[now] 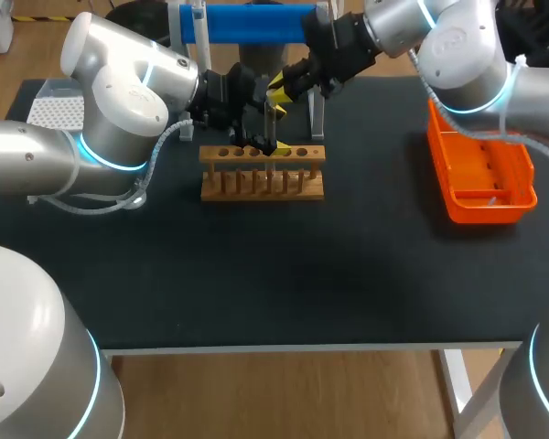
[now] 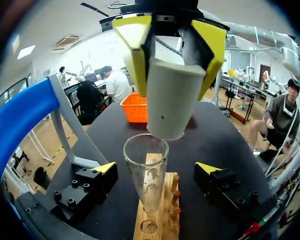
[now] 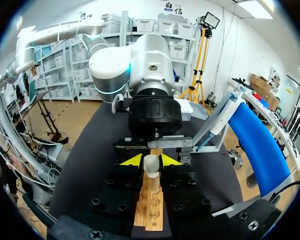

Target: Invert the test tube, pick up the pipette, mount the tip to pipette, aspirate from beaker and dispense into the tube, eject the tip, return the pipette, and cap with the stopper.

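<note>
black table [image 1: 284, 274], with a few fixtures on it
a wooden rack [image 1: 262, 174] stands toward the back; an orange tray [image 1: 467, 208] lies well apart at the right edge, and a blue bar [image 1: 247, 23] crosses behind the rack (white perforated box [image 1: 55, 112] at far left).

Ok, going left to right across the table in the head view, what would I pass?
You'd pass the white tip box → wooden rack → orange bin. The left gripper, and the right gripper holding the stopper, overlap the rack, so they're left out.
</note>
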